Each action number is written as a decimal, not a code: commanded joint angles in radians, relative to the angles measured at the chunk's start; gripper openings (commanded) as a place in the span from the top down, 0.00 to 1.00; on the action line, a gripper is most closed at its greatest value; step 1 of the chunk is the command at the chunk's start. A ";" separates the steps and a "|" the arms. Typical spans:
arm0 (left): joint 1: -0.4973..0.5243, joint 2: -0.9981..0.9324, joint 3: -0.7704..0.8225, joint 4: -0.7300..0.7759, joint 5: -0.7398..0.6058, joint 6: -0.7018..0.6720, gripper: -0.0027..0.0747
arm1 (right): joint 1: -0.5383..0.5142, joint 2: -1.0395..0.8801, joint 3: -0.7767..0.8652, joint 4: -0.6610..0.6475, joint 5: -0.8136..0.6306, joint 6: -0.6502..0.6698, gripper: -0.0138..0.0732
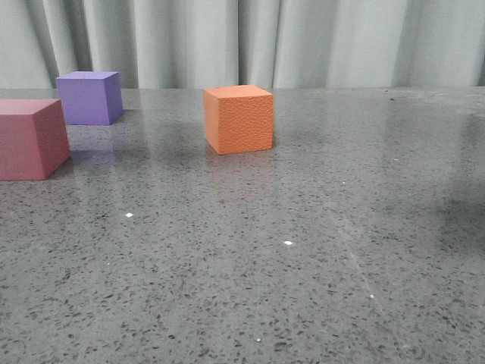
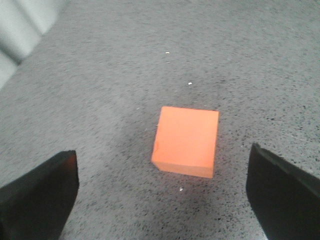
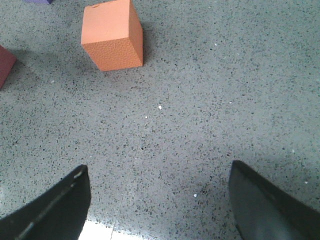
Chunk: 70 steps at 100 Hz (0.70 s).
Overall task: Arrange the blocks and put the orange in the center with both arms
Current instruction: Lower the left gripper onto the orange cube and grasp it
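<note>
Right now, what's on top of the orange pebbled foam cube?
Nothing rests on the orange pebbled foam cube; its top face is bare. The open left gripper is above it, not touching.

Grey speckled table point(image 1: 303, 265), pale pleated curtain point(image 1: 303, 38) behind

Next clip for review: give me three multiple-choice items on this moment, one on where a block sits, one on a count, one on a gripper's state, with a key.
1. In the front view, where is the purple cube relative to the orange cube?
A. To its right
B. To its left and farther back
C. Stacked on it

2. How many cubes stand on the table?
A. Two
B. Three
C. Four

3. How is the left gripper?
A. Open, above the orange cube
B. Shut on the orange cube
C. Shut on the pink cube

Key:
1 B: purple stands back left, behind the pink cube.
2 B: pink, purple and orange all show.
3 A: its fingers stand wide apart, the cube untouched between them.
</note>
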 commanded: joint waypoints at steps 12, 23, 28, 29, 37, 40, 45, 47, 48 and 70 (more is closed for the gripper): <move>-0.011 0.080 -0.153 -0.076 0.066 0.047 0.14 | -0.002 -0.016 -0.025 -0.016 -0.066 -0.008 0.19; -0.028 0.122 -0.184 -0.074 0.083 0.053 0.14 | -0.002 -0.016 -0.025 -0.016 -0.066 -0.008 0.19; -0.043 0.137 -0.188 -0.074 0.087 0.075 0.14 | -0.002 -0.016 -0.025 -0.016 -0.066 -0.008 0.19; -0.047 0.139 -0.188 -0.074 0.087 0.078 0.14 | -0.002 -0.016 -0.025 -0.016 -0.066 -0.008 0.19; -0.065 0.162 -0.188 -0.074 0.083 0.098 0.14 | -0.002 -0.016 -0.025 -0.015 -0.065 -0.008 0.19; -0.067 0.169 -0.188 -0.074 0.083 0.098 0.14 | -0.002 -0.016 -0.025 -0.015 -0.064 -0.008 0.19; -0.071 0.183 -0.188 -0.074 0.083 0.098 0.14 | -0.002 -0.016 -0.025 -0.015 -0.063 -0.008 0.19; -0.071 0.188 -0.188 -0.074 0.083 0.098 0.14 | -0.002 -0.016 -0.025 -0.015 -0.062 -0.008 0.19; -0.071 0.190 -0.188 -0.074 0.083 0.098 0.14 | -0.002 -0.016 -0.025 -0.015 -0.062 -0.008 0.19; -0.071 0.241 -0.188 -0.074 0.055 0.096 0.14 | -0.002 -0.016 -0.025 0.002 -0.057 -0.008 0.19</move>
